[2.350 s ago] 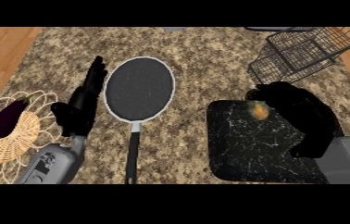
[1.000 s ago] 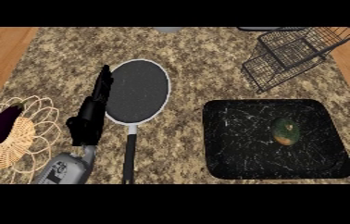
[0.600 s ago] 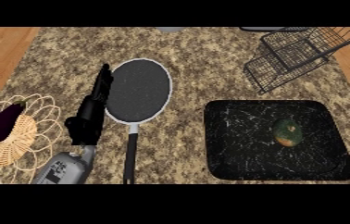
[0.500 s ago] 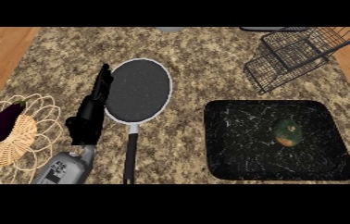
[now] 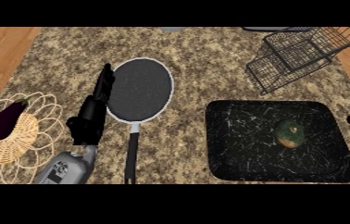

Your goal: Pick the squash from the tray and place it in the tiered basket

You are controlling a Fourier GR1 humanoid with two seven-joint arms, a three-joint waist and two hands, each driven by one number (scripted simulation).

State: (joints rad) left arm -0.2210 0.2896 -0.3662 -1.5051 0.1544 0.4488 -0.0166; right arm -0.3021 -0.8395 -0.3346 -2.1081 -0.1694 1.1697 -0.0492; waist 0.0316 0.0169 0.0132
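Observation:
A small green and orange squash [image 5: 290,133] lies on the black marbled tray [image 5: 239,144] at the lower right, toward the tray's right side. The black wire tiered basket [image 5: 294,56] stands at the upper right, behind the tray. My left hand [image 5: 91,113] shows at the left with its fingers straight and pointing up, beside the pan's left rim, holding nothing. Just a fingertip of my right hand shows at the right edge of the view.
A dark frying pan [image 5: 140,95] with a pale rim lies left of centre, its handle pointing toward me. A wicker bowl [image 5: 24,142] at the lower left edge holds a purple eggplant [image 5: 11,119]. A strip of wood [image 5: 14,47] runs along the counter's left side.
At 2.4 s ago my right hand was over the squash on the tray; now just a fingertip of it is in view. The squash now lies further right and nearer on the tray. The left hand stays still.

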